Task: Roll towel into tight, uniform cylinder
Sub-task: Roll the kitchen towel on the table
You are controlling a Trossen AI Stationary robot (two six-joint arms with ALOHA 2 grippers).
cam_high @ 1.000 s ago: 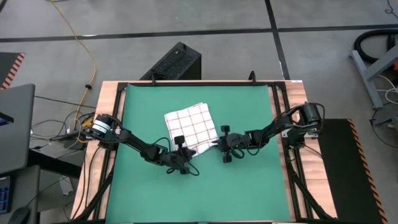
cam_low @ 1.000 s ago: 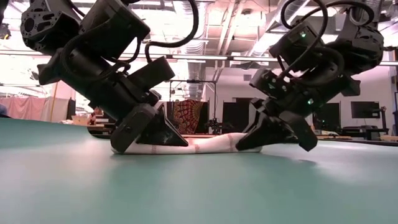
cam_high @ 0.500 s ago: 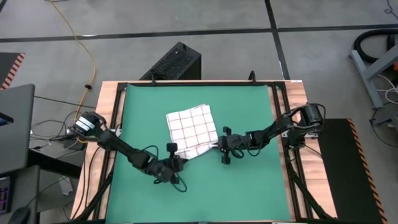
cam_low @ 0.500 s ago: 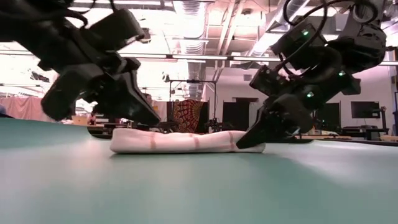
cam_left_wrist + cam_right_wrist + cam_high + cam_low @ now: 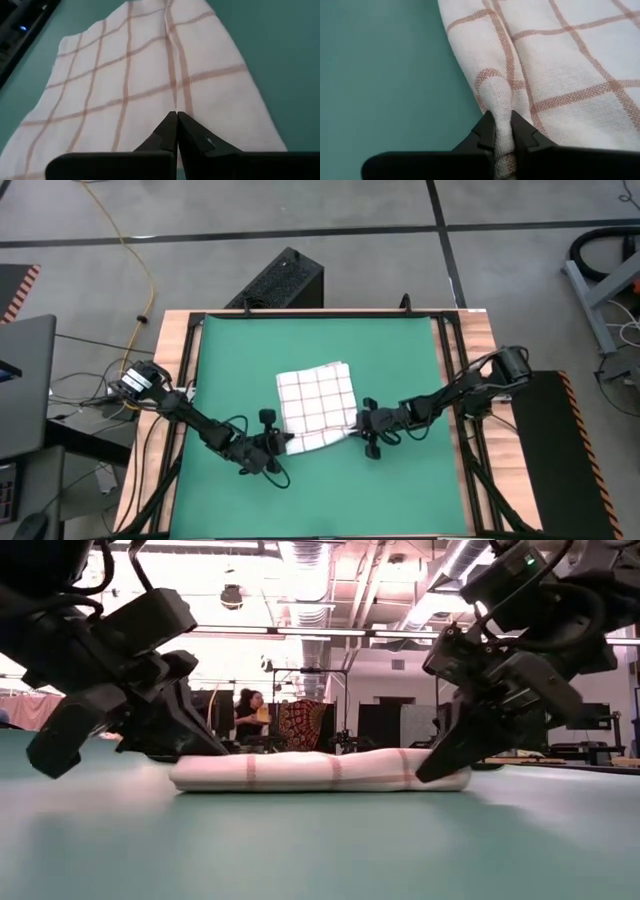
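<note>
The towel (image 5: pixel 318 406), white with a thin red grid, lies on the green mat (image 5: pixel 400 360) near its middle. In the low view its near edge (image 5: pixel 320 770) shows as a thick, rounded roll resting on the mat. My left gripper (image 5: pixel 283 444) is shut at the towel's near-left corner, and its tips (image 5: pixel 176 117) stand over the cloth with nothing between them. My right gripper (image 5: pixel 361 424) is shut on the towel at its near-right corner. My left gripper: I cannot tell whether its shut tips touch the towel; its own body hides the spot. My right gripper pinches a raised fold at the towel's near-right edge (image 5: pixel 502 102) between its two fingers. It comes slanting down from the table's right side. The rest of the towel lies on the mat.
Bare green mat lies on all sides of the towel, framed by the wooden table edge (image 5: pixel 470 380). A black box (image 5: pixel 280 280) stands on the floor beyond the far edge. A person (image 5: pixel 248 715) shows far off in the room.
My left gripper has lifted off the towel's left end and drawn back toward the table's near-left. My right gripper has gone toward the near edge and rolled its wrist, keeping its hold. The towel has slid toward the near right and turned a little.
</note>
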